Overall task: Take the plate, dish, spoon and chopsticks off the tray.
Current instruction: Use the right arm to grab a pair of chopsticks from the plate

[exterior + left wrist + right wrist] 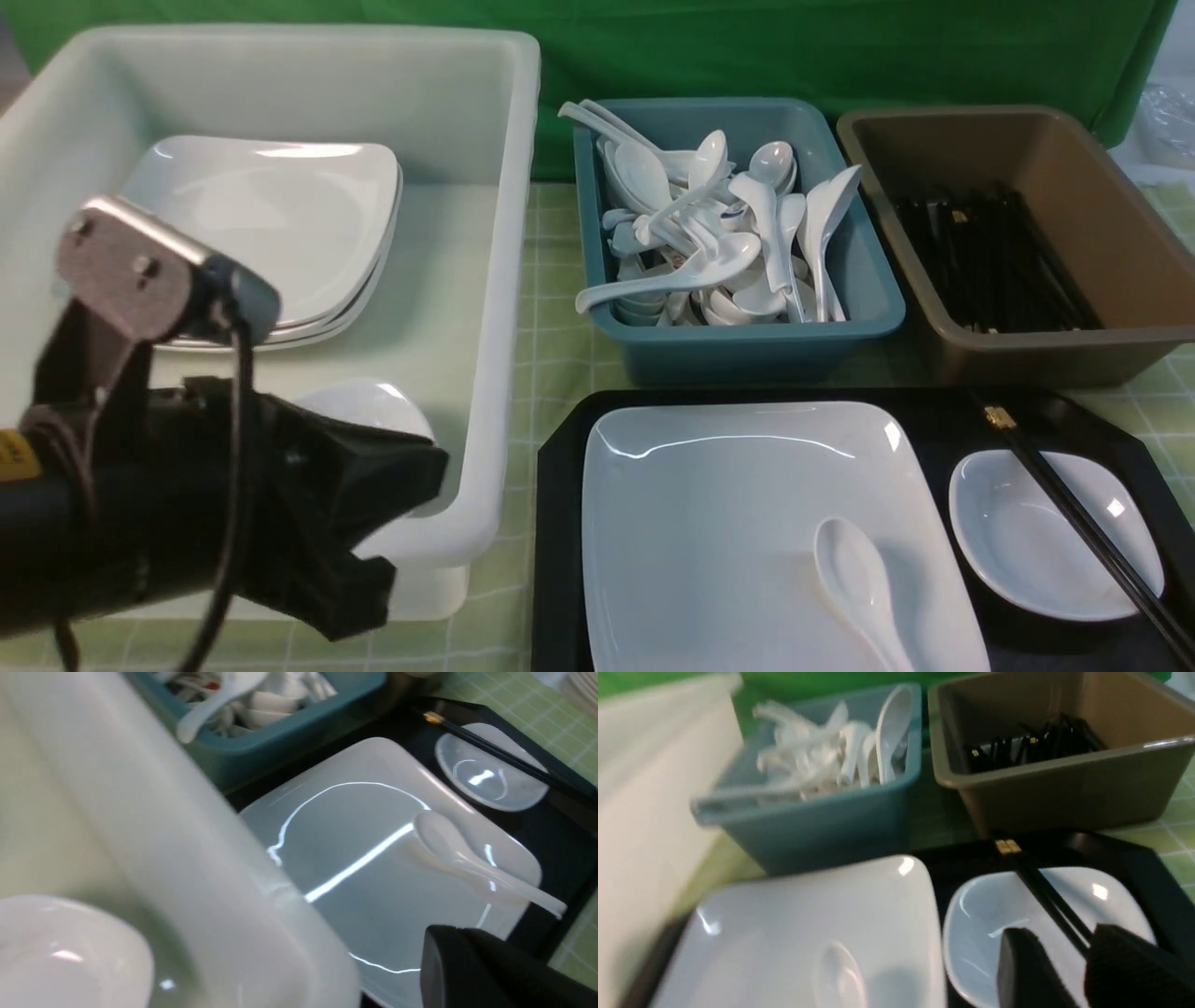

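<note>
The black tray [558, 523] holds the large white plate [728, 504] with the spoon [854, 579] lying in its near right part. To the right is the small dish [1027, 551], with the chopsticks [1074, 518] lying across it. My left gripper [411, 495] hovers over the white tub's front corner, left of the tray. In the left wrist view its fingers [460, 952] look closed together and empty. My right gripper [1059, 938] is out of the front view. It is open high up on the near side of the dish [985, 914], and the chopsticks [1045, 896] lie beyond and below its fingers.
A big white tub [509, 280] at the left holds stacked plates [271, 224] and a small dish [364, 406]. Behind the tray stand a teal tub [747, 350] of spoons and a brown tub [1027, 359] of chopsticks. The table is covered with a green check cloth.
</note>
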`<state>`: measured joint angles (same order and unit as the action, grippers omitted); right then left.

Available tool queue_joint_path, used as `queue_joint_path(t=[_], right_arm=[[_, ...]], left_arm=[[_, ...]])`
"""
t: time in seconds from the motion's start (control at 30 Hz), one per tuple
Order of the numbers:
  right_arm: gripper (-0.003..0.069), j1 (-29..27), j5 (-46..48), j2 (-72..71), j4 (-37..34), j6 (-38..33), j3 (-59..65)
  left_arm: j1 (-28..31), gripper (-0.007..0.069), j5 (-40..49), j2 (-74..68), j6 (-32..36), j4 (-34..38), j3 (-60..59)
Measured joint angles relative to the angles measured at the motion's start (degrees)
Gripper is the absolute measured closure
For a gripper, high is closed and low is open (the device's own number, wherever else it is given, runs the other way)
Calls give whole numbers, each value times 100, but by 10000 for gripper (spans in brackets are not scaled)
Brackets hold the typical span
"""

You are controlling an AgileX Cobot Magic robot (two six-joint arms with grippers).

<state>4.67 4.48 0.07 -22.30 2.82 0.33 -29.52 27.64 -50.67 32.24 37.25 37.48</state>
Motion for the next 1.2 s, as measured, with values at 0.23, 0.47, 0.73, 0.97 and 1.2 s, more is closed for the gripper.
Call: queue_joint_path(t=[0.23, 0.47, 0.73, 0.97, 1.2], right_arm=[[447, 5, 16, 70, -226, 965, -134], [487, 287, 2169, 2346, -194, -724, -2228], [489, 293, 4013, 5067, 867, -1480, -4186], [361, 293, 4335, 6923, 1732, -1178, -5049], [223, 237, 4160, 8286, 2105, -1238, -5399]], left_arm=[[-373, 604, -460, -17, 33, -111, 39], [-373, 604, -548, -19, 35, -228, 110], [-379, 604, -157, 152, 40, -396, 310], [-379, 604, 383, 1051, 40, -493, 315], [-379, 604, 412, 1454, 34, -493, 331]])
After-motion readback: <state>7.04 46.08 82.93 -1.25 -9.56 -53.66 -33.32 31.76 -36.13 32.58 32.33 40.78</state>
